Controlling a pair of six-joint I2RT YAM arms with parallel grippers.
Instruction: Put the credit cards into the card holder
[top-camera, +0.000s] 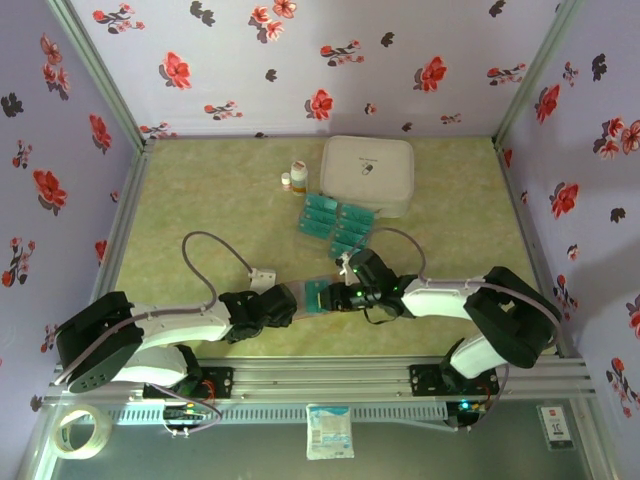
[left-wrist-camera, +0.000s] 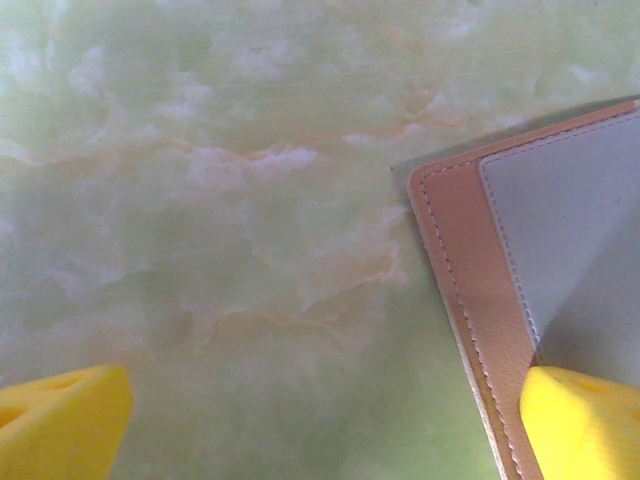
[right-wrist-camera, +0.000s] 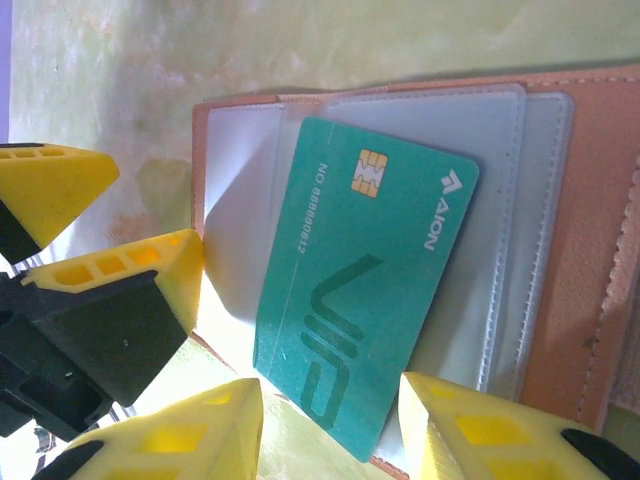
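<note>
the card holder (right-wrist-camera: 590, 250) lies open and flat, reddish-brown with pale stitching along its edge and blue-grey, partly clear pockets inside. one teal credit card (right-wrist-camera: 365, 300) lies tilted across those pockets, face up, with a gold chip, the word "aion", a large "vip" and a printed number; whether its far end is tucked into a pocket cannot be told. in the right wrist view the right gripper (right-wrist-camera: 330, 395) has its yellow fingers on either side of the card's near end, close against its edges, but whether they are clamped on it or merely bracket it cannot be told. the holder extends ahead of these fingers. the left gripper (left-wrist-camera: 320, 425) is spread wide, grasping nothing: one yellow finger (left-wrist-camera: 585, 420) rests on the holder's grey inside near its stitched edge, and the other hangs over the bare green marbled table (left-wrist-camera: 200, 200), well clear of the holder. from above, the rest of the teal cards (top-camera: 337, 225) lie in rows beyond both grippers, just in front of a white case (top-camera: 368, 175).
</note>
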